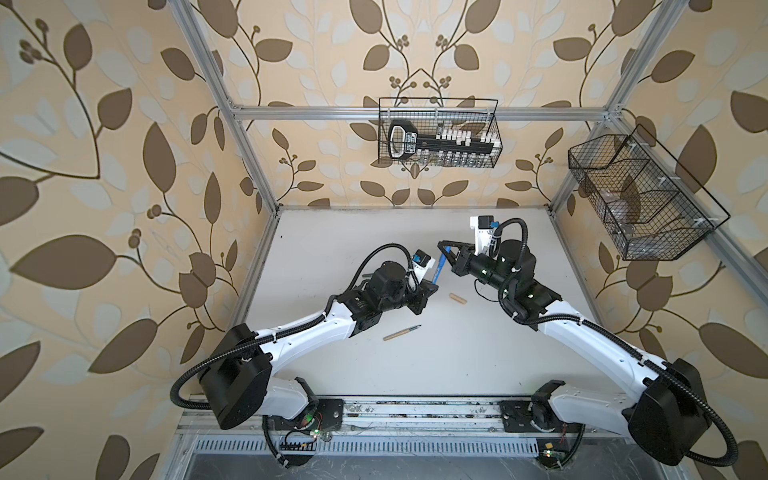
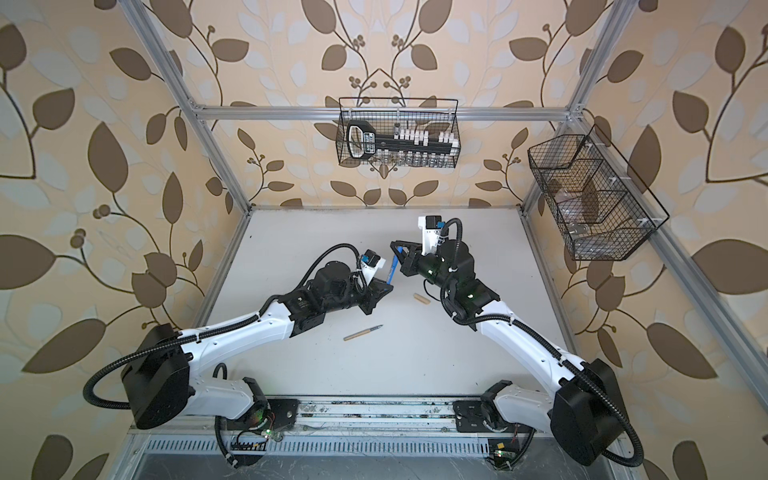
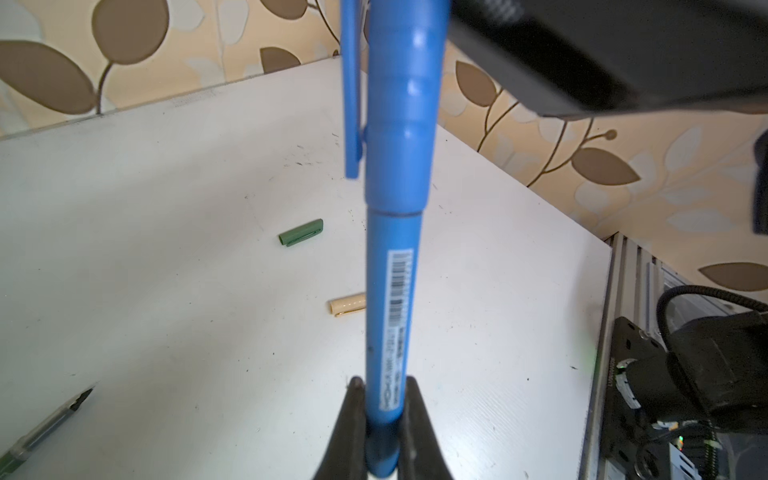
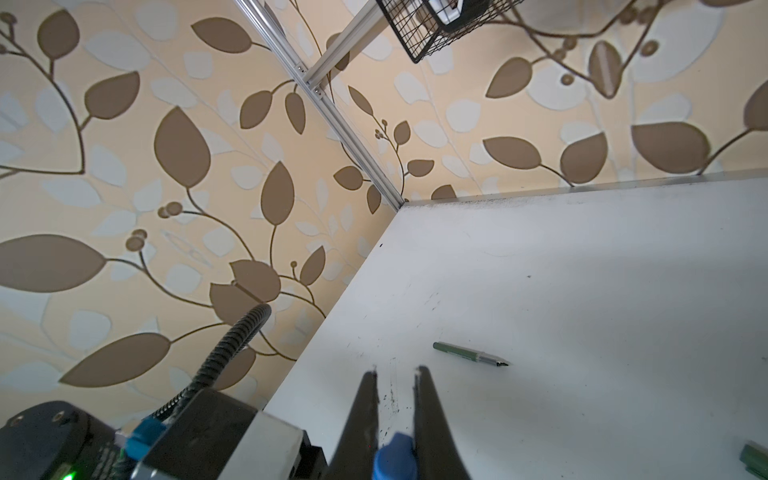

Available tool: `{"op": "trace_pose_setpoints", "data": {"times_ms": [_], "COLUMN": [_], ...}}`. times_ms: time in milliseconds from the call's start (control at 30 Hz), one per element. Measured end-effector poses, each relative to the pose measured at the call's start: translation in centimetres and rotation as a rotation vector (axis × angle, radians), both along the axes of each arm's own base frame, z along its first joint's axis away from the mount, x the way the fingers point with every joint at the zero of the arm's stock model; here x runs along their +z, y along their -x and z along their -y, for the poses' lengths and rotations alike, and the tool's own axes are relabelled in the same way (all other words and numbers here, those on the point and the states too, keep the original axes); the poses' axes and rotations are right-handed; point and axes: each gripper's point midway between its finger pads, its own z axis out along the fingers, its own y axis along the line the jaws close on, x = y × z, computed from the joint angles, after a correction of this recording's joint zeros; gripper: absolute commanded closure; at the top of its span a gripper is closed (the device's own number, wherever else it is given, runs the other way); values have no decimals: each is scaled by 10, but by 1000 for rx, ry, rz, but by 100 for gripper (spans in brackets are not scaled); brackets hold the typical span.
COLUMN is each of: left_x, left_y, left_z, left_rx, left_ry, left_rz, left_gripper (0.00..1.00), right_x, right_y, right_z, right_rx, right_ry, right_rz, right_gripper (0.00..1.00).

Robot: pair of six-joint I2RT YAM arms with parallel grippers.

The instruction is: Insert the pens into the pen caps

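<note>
My left gripper (image 3: 382,384) is shut on the lower barrel of the blue pen (image 3: 390,311), held upright above the table. The blue cap (image 3: 403,124) sits over the pen's upper end, hiding the tip. My right gripper (image 4: 397,374) is shut on that blue cap (image 4: 395,457). In both top views the two grippers meet mid-table around the blue pen (image 1: 437,274) (image 2: 390,272). A tan pen (image 1: 402,333) and a tan cap (image 1: 457,298) lie apart on the table. The green pen (image 4: 469,354) and green cap (image 3: 300,233) also lie loose.
A wire basket (image 1: 438,133) with a black tool hangs on the back frame. Another wire basket (image 1: 640,195) hangs on the right side. Aluminium posts stand at the white table's (image 1: 353,232) back corners, and the arms' base rail (image 1: 415,409) runs along the front edge.
</note>
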Motion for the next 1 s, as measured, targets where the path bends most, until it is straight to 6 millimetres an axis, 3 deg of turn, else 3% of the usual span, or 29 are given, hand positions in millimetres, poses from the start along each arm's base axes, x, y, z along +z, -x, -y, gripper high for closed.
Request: {"op": "trace_pose_setpoints", "data": {"times_ms": [400, 867, 900, 933, 1000], "left_x": [-8, -7, -7, -6, -5], "left_y": [-1, 15, 16, 17, 16], "left_z": [3, 10, 11, 11, 10], "left_rx": [-83, -135, -138, -140, -124], "left_ry": [44, 130, 140, 148, 162], "left_rz": [-83, -239, -257, -271, -295], "left_gripper": [100, 100, 97, 87, 58], "right_x": [-13, -25, -27, -29, -34], "right_y": [-2, -5, -6, -7, -8], "right_z": [9, 16, 19, 23, 31], "right_rx": [-101, -159, -159, -157, -153], "right_ry": [-42, -15, -13, -11, 4], "right_rz": [-7, -39, -49, -60, -88], "right_gripper": [100, 100, 100, 100, 100]}}
